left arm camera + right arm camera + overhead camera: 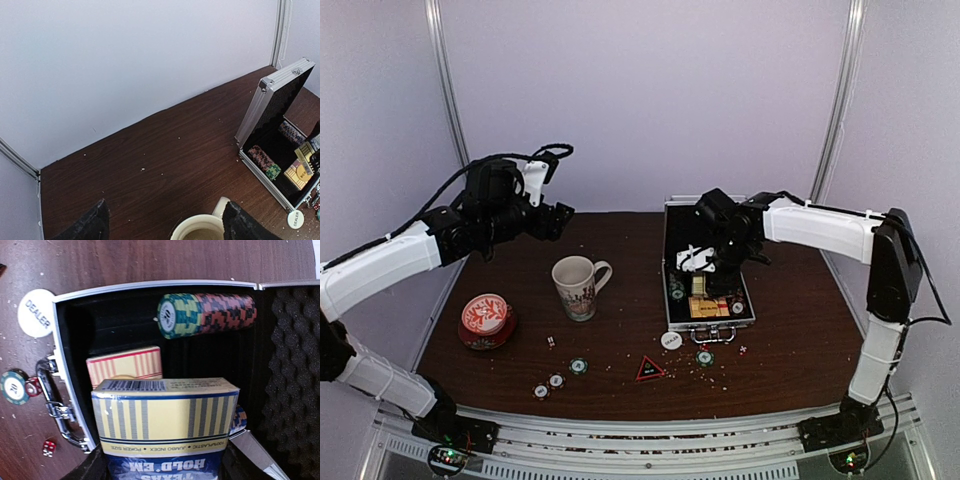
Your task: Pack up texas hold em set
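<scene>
1. At the far left of the table (800,330) sits a round red-and-white tin (485,320).
2. The left hand (555,220) hangs in the air past the tin, well above the table. Its two fingers (92,225) are spread wide and nothing is between them.
3. A white mug (578,287) with a pattern stands upright near the middle, with its handle on the right.
4. Three loose chips (556,380) lie flat near the front edge, close together in a slanted line.
5. A small black and red triangle (650,369) lies to the right of them.
6. The white dealer button (36,312) lies flat on the table, just beside the front left corner of the case.
7. The silver case (667,300) lies right of the middle. Its lid stands up at the far side, and its metal handle (55,407) points to the front.
8. Inside the case are a row of chips (207,314) on their edges and a striped yellow pack (125,365).
9. The right hand (695,268) is over the open case. It pinches the blue and yellow card box (165,425) from both sides.
10. One more chip (14,386) and a tiny red die (48,448) lie on the table in front of the case, near the handle.
</scene>
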`<state>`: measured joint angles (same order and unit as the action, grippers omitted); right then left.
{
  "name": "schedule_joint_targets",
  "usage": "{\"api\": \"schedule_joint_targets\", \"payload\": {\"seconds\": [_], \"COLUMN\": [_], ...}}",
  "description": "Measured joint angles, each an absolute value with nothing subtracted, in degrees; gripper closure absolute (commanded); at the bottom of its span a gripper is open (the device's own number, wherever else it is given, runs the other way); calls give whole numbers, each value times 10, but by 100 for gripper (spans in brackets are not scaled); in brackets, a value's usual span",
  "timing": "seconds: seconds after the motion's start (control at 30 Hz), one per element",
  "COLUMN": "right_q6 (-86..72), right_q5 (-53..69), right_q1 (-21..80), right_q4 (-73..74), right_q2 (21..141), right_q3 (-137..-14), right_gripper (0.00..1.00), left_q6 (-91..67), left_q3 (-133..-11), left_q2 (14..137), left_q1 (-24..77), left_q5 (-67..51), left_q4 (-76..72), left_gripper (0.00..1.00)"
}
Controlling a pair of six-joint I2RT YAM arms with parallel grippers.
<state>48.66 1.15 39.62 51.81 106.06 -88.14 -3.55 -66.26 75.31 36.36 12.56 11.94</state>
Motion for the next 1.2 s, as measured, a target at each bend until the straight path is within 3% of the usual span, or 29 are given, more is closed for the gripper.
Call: {"api": "schedule_joint_targets", "payload": {"seconds": [1.2], "right_q6": [594], "right_q5": [-41], "right_q1": [331], "right_q4": [407], "right_q2": [1216], "right_q3": [-965], "right_gripper": [45], "left_q6": [-28], "left_q3": [-662], "left_q2": [742], "left_q1": [364], "left_q5": [117], "left_q4": [120], "left_gripper": [21]}}
